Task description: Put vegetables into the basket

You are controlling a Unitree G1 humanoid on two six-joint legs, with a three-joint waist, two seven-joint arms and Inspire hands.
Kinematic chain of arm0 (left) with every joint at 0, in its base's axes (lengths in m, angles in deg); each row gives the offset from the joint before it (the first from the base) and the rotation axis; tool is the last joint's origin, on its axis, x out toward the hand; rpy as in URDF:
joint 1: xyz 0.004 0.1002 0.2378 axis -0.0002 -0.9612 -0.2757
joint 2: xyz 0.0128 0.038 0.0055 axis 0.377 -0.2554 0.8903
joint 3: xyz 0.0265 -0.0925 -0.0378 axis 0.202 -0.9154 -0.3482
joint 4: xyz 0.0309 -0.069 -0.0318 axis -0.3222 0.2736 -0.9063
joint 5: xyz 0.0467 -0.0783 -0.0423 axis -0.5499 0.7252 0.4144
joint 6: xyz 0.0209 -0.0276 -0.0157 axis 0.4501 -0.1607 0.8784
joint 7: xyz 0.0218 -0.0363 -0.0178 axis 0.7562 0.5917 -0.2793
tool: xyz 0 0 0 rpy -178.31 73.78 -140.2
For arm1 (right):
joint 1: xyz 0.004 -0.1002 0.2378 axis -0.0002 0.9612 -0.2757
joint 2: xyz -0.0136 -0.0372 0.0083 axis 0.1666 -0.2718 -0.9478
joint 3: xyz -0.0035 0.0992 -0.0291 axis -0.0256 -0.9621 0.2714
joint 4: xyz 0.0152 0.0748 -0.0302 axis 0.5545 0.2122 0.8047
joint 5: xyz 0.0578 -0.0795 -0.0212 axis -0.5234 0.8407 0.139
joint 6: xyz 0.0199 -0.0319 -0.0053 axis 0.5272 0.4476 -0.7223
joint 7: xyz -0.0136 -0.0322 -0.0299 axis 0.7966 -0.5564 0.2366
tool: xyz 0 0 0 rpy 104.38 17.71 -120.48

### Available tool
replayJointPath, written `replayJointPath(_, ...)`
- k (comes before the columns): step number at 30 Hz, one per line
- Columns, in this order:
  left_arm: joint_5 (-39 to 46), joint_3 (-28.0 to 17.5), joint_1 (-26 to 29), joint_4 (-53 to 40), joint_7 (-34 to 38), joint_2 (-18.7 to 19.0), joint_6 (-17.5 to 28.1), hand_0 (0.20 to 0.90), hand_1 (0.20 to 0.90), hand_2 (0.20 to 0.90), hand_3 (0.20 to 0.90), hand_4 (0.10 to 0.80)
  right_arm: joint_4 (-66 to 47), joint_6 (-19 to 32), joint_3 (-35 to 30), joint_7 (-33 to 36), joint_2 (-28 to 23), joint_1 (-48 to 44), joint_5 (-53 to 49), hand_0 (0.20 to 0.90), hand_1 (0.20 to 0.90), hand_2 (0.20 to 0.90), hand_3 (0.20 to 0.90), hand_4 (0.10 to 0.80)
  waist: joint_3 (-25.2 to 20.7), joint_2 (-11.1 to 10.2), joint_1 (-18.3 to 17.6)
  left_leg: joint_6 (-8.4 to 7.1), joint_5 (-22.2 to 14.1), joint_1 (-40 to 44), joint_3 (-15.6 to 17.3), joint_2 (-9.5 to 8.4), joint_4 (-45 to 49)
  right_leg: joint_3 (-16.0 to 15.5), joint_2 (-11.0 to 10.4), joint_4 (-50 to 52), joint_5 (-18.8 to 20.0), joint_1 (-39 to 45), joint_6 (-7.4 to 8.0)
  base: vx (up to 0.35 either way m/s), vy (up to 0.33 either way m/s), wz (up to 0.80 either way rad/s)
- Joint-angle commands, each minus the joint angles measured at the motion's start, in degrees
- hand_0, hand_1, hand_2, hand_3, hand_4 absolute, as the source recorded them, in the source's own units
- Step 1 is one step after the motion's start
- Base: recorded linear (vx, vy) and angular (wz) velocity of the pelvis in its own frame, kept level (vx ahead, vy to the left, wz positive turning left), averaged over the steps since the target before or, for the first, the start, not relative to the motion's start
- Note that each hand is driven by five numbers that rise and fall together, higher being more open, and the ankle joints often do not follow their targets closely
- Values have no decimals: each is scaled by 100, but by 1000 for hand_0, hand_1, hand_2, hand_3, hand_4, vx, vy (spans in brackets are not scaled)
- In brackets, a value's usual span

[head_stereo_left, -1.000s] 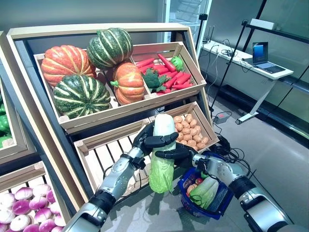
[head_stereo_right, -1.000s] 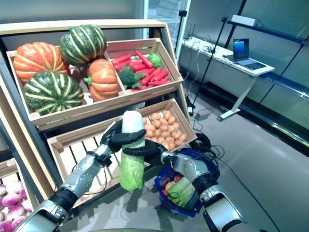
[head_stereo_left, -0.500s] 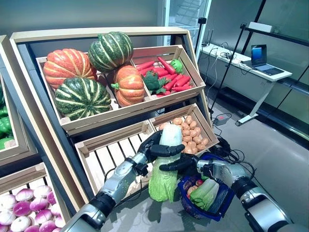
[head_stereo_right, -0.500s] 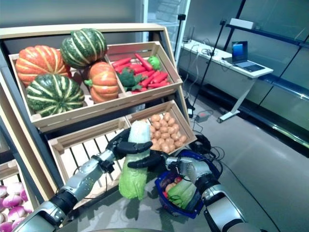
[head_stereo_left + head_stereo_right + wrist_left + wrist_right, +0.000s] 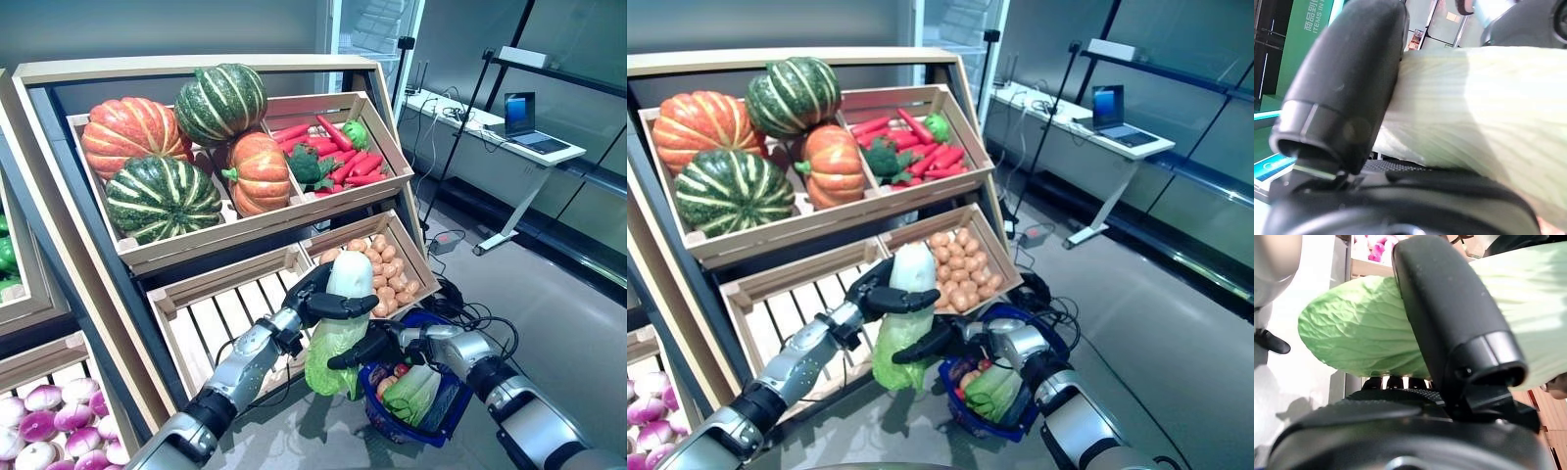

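A long napa cabbage [image 5: 336,338], white stem up and green leaves down, hangs in front of the lower crates. My left hand [image 5: 315,300] is shut on its white stem, with the thumb [image 5: 1347,88] pressed on the cabbage [image 5: 1474,112]. My right hand [image 5: 370,346] rests open against the leafy lower part, its thumb [image 5: 1449,313] lying across the leaves [image 5: 1356,338]. Just right of the cabbage and lower is the blue basket [image 5: 432,437]. It holds another leafy green vegetable [image 5: 412,388] and something red.
A slanted wooden stand holds pumpkins [image 5: 165,194], a crate of red and green vegetables [image 5: 338,157], a crate of potatoes [image 5: 384,270] and a bare slatted crate [image 5: 220,323]. Purple-white bulbs [image 5: 44,436] lie lower left. A desk with a laptop [image 5: 525,111] stands far right.
The cabbage has shifted slightly right towards the basket. My right hand has slid lower on the leaves and sits beneath the left hand.
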Motion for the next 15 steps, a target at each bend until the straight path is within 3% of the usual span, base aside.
replayJointPath(1,538,-458,1429,-1175,-627,-1101,893,300,300,300,300,400,129,133,-52,360,224,-405,-743,900,900,900,900,800,-46,196,76,42,-316,71,-178,-44,5,27,-63,143,146,-28,-325,0,0,0)
replayJointPath(5,572,-469,1363,-1197,-622,-1097,856,300,300,300,300,400,-199,322,-338,613,434,-201,-1744,900,900,900,900,800,-54,231,72,41,-321,68,-184,-42,5,11,-65,143,136,-27,-321,0,0,0)
replayJointPath(6,571,-465,1358,-1196,-618,-1100,860,300,300,300,300,400,-234,353,-366,640,454,-194,-1876,855,855,855,855,770,-54,235,71,41,-323,68,-185,-43,5,8,-65,139,137,-25,-321,0,0,0)
replayJointPath(7,584,-466,1324,-1223,-606,-1086,856,300,300,300,300,400,-460,419,-480,845,538,-121,-2300,479,479,479,479,519,-54,248,67,45,-329,66,-194,-50,5,7,-63,136,134,-24,-322,0,0,0)
replayJointPath(8,585,-471,1307,-1233,-605,-1087,848,300,300,300,300,400,-547,479,-518,931,569,-88,-2410,356,356,356,356,438,-55,251,65,47,-332,68,-195,-52,5,8,-63,133,133,-21,-322,0,0,0)
replayJointPath(9,571,-476,1267,-1256,-583,-1102,835,300,300,300,300,400,-779,619,-610,1073,660,-15,-2690,300,300,300,300,400,-55,266,54,54,-342,70,-197,-54,5,9,-66,134,128,-23,-320,0,0,0)
replayJointPath(15,574,-474,1227,-1231,-534,-1148,760,300,300,300,300,400,-1111,1012,-758,1391,806,26,-3013,300,300,300,300,400,-60,285,43,59,-357,70,-198,-50,5,6,-73,121,125,-25,-312,0,0,0)
